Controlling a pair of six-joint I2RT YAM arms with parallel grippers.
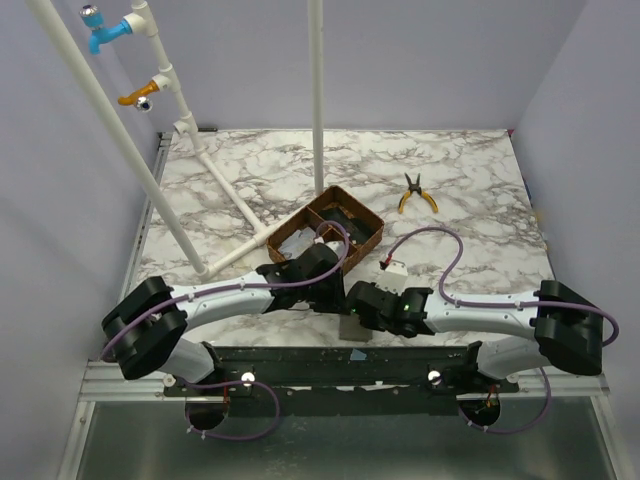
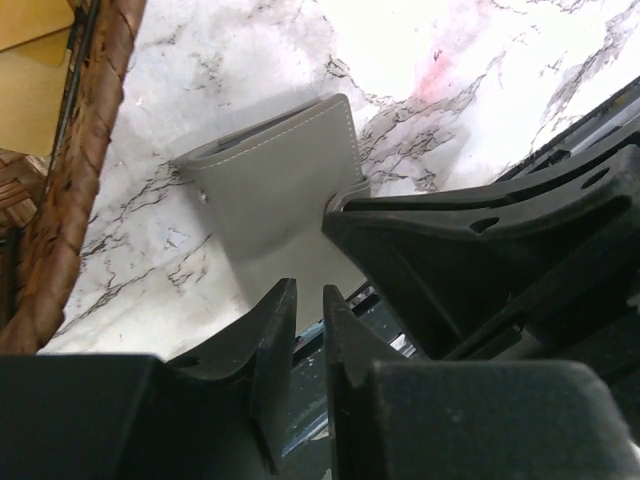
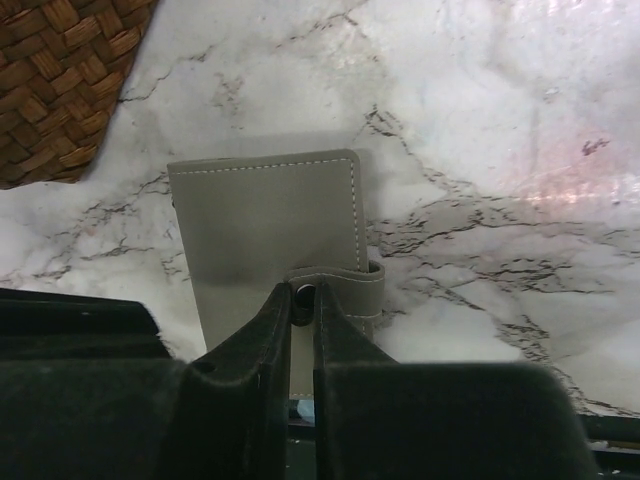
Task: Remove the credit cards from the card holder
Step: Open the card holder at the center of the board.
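Observation:
The card holder point(image 3: 265, 215) is a closed grey wallet lying flat on the marble table near its front edge. It also shows in the left wrist view point(image 2: 280, 185) and in the top view point(image 1: 357, 330). Its strap point(image 3: 350, 290) wraps round the right edge. My right gripper point(image 3: 304, 298) is shut on the snap end of that strap; in the top view it point(image 1: 358, 312) sits just over the wallet. My left gripper point(image 2: 309, 292) is shut but for a thin gap and holds nothing, close beside the wallet, seen from above point(image 1: 335, 296). No credit cards show; the wallet hides its inside.
A brown woven three-compartment tray point(image 1: 368, 222) stands just behind the grippers, with something pale in its left compartment point(image 1: 293, 243). Yellow-handled pliers point(image 1: 417, 193) lie further back. White pipes point(image 1: 230, 195) cross the left side.

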